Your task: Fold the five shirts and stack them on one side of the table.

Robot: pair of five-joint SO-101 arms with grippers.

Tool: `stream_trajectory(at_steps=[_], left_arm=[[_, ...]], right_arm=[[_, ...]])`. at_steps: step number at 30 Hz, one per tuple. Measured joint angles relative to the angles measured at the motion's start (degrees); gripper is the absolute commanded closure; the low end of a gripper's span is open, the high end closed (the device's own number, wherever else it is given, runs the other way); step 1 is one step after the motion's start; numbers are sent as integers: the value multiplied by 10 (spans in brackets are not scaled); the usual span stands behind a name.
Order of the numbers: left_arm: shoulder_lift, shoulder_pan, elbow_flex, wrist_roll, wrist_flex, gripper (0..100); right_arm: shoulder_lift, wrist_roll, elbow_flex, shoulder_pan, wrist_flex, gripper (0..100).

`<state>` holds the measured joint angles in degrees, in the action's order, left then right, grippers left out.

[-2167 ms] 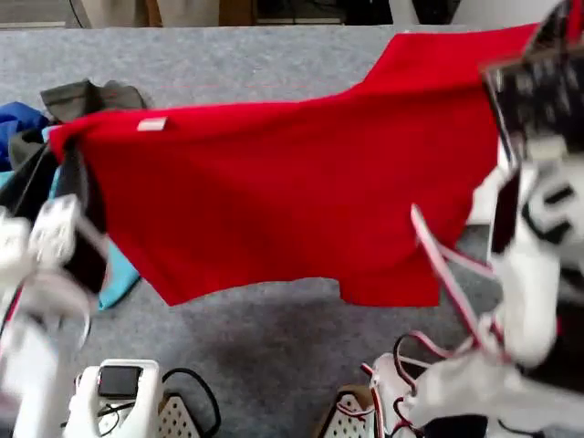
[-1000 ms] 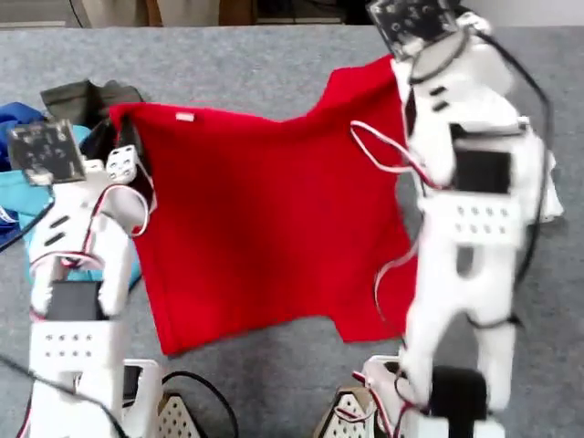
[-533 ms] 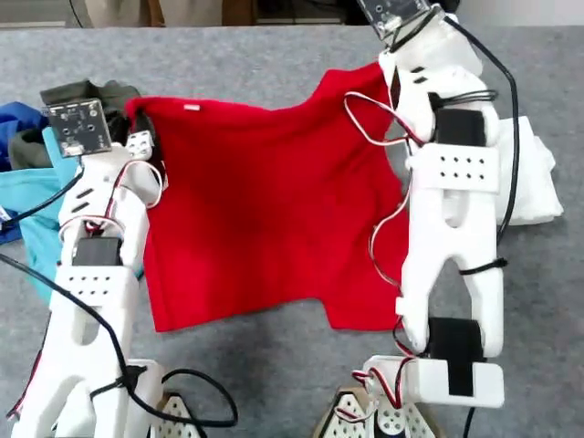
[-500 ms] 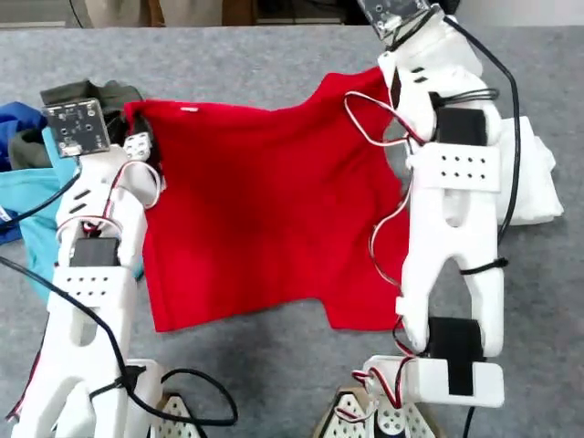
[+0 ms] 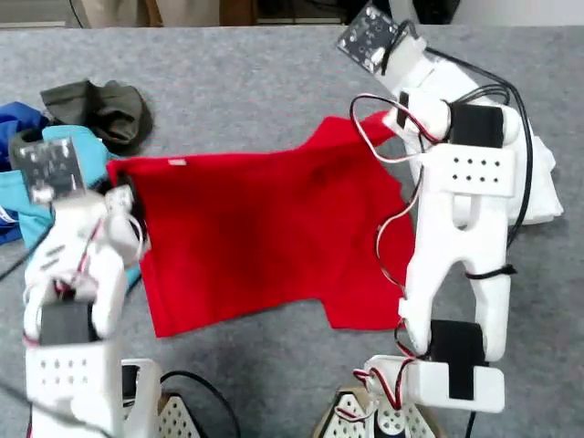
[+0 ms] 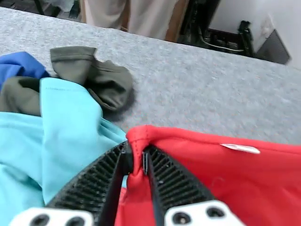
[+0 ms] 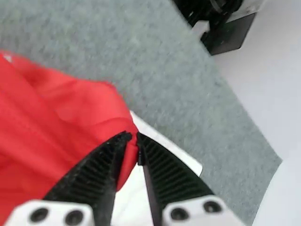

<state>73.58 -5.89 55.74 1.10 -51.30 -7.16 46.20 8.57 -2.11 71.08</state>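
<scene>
A red shirt (image 5: 265, 228) lies spread on the grey table (image 5: 237, 82) between the two arms. My left gripper (image 5: 119, 187) is shut on the shirt's far left corner; in the left wrist view the red cloth (image 6: 211, 179) is pinched at my left gripper (image 6: 136, 157), with a white label (image 6: 240, 149) beside it. My right gripper (image 5: 400, 119) is shut on the far right corner, and the right wrist view shows the red cloth (image 7: 51, 122) caught in my right gripper (image 7: 133, 141). A white shirt (image 5: 545, 187) lies under the right arm.
At the left edge lie a teal shirt (image 5: 23, 192), a blue shirt (image 5: 14, 123) and a crumpled olive shirt (image 5: 100, 105); the teal shirt (image 6: 51, 136) and olive shirt (image 6: 94, 77) sit just beyond my left gripper. Arm bases and cables stand along the near edge.
The red shirt, held up in the air earlier, has come down onto the table. Both grippers drew its far edge toward the near side.
</scene>
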Motion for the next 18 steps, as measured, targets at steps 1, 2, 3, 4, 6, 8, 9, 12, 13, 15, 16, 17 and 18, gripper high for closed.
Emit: stream_trajectory(at_steps=[1,2,3,4,6,8,9,12,13,15,16,17,18], left_arm=[[27,12,18,0,-13,981],[52,23,39,0,-20,981],[75,33,64,0,-21,981],[98,40,93,0,-21,981],[137,47,156,0,-23,981],[173,48,213,0,-25,981],[190,48,236,0,-30,981],[233,49,269,0,-67,981],[244,51,273,0,-83,981],[262,51,277,0,-111,981],[268,51,279,0,-121,981],[270,51,279,4,-129,981],[271,51,279,9,-134,981]], right_arm=[[-16,6,-18,-4,0,997],[-33,10,-39,-7,0,997],[-54,14,-62,-10,0,997],[-77,17,-91,-12,0,997],[-127,22,-156,-17,-9,997],[-184,31,-229,-17,-24,997],[-212,33,-267,-18,-34,997],[-296,33,-373,-26,-66,997],[-323,33,-404,-32,-73,997],[-368,33,-462,-44,-77,997],[-389,33,-488,-51,-77,997],[-411,37,-512,-60,-77,997],[-432,45,-535,-66,-78,997]])
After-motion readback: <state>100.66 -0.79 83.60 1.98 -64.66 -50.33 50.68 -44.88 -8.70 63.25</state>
